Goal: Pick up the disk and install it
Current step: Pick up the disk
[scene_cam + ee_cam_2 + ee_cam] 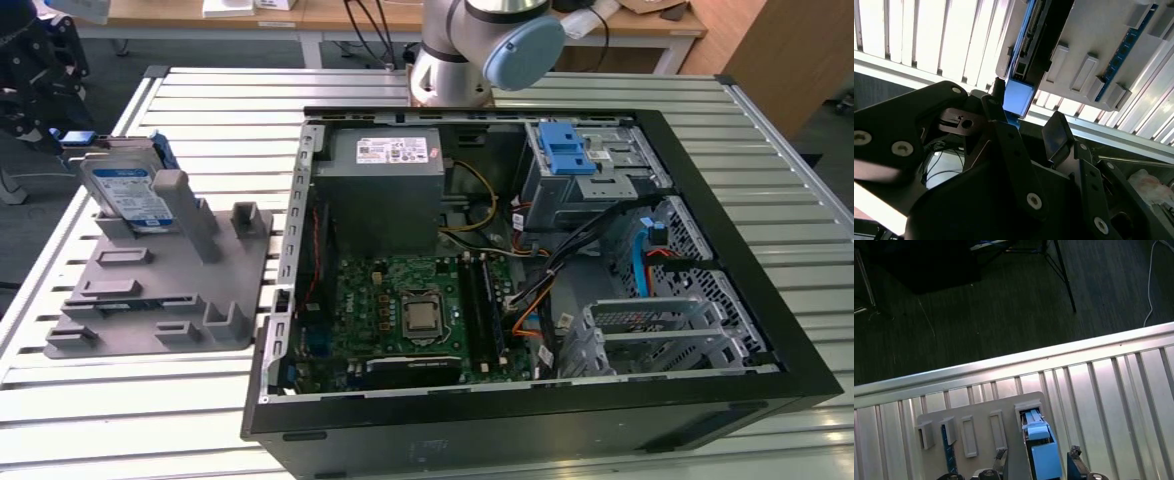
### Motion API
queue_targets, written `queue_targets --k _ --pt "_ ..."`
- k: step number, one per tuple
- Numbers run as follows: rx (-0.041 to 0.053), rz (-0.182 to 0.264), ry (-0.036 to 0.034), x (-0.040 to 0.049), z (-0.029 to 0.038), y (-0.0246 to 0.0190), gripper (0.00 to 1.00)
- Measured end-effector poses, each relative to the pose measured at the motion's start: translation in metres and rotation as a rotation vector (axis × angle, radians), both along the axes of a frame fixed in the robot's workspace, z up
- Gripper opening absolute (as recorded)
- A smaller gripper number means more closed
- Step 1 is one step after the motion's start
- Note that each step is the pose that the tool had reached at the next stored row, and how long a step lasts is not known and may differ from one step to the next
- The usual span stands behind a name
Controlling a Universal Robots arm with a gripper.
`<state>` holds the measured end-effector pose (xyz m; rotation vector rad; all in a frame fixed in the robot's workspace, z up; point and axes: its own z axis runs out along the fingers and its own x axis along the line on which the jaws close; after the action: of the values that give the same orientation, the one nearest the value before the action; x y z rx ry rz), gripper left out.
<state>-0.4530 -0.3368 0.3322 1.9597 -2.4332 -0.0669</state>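
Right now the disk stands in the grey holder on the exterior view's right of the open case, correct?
No. The exterior view shows the disk standing in the grey holder on that view's left of the open case, not its right.

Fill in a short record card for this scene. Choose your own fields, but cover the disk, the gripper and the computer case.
disk: upright in a slot of the grey holder, on the exterior view's left
carrier: blue, framing the disk
gripper: at the disk's end, straddling the carrier
fingers: open, one on each side
case: open, lying on the slatted table, motherboard showing
progress: disk not yet lifted or installed
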Motion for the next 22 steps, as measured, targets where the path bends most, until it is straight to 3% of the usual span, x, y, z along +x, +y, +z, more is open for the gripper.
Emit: queue_targets --k 8,22 --pt "-0.0001 0.075 -0.0018 0.0 -0.0024 0.0 0.57" --pt "-0.0003 0.077 -0.0033 0.0 -0.0088 0.0004 0.57"
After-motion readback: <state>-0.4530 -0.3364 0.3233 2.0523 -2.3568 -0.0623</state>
